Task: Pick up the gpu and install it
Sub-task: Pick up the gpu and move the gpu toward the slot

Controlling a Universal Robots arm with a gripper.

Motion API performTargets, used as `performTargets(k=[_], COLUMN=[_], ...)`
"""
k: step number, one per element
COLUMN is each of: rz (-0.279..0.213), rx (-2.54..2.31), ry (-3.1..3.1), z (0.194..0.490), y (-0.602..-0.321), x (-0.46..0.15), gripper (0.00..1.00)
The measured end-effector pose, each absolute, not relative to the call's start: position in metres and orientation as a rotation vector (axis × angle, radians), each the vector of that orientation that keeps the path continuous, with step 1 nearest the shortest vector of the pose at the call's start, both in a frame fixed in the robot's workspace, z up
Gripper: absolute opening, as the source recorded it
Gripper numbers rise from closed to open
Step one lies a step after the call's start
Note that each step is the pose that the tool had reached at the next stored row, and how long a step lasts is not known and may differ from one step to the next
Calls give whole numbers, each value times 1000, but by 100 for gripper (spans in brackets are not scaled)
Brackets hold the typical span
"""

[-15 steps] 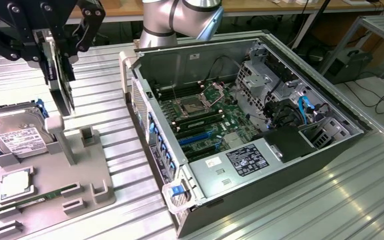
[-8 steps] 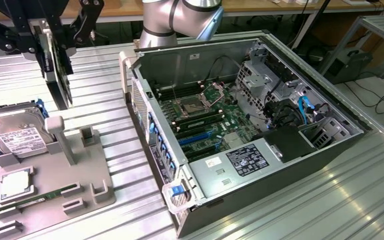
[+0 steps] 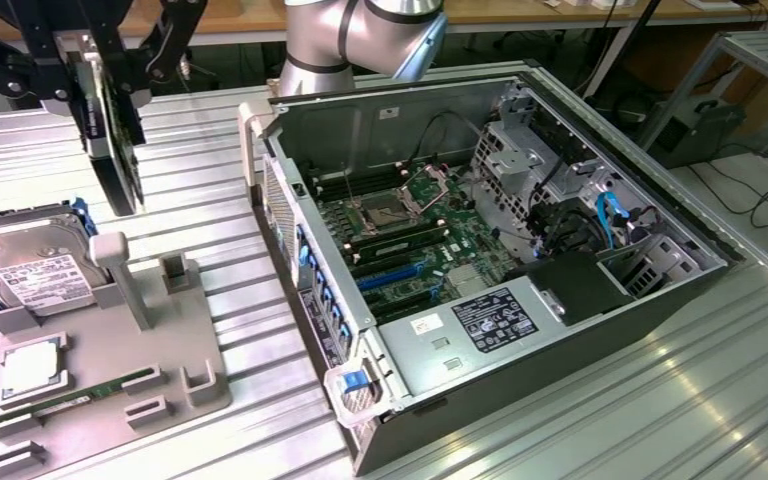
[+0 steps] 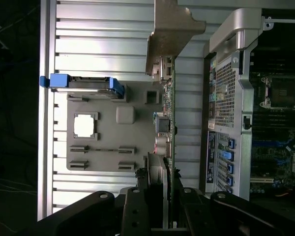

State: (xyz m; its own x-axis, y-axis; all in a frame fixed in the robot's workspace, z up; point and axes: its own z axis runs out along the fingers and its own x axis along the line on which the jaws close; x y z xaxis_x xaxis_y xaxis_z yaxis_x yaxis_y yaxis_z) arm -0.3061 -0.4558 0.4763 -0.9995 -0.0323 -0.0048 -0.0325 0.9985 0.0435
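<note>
Gripping gpu (image 3: 120, 150) aloft, fingers (image 3: 164, 45) downward

**Layout of the worktop (image 3: 704, 400).** At the exterior view's right lies the open computer case (image 3: 558, 400), with the motherboard (image 3: 411, 230) on its floor. At the near left sits a holder tray (image 3: 157, 330). The hard drive (image 3: 31, 265) is at the tray's far end, and the processor (image 3: 33, 365) and RAM stick (image 3: 77, 395) lie nearer. At the far left, beyond the tray and left of the case, the gpu (image 3: 115, 130) hangs upright between the fingers (image 3: 157, 50), over the worktop. The arm (image 3: 351, 40) stands behind the case.
</note>
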Motion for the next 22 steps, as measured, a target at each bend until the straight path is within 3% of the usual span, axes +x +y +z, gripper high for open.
performTargets(k=[22], rz=[67], rx=[-53], ry=[3137], z=[475], y=[-456], x=[-295], gripper=[28])
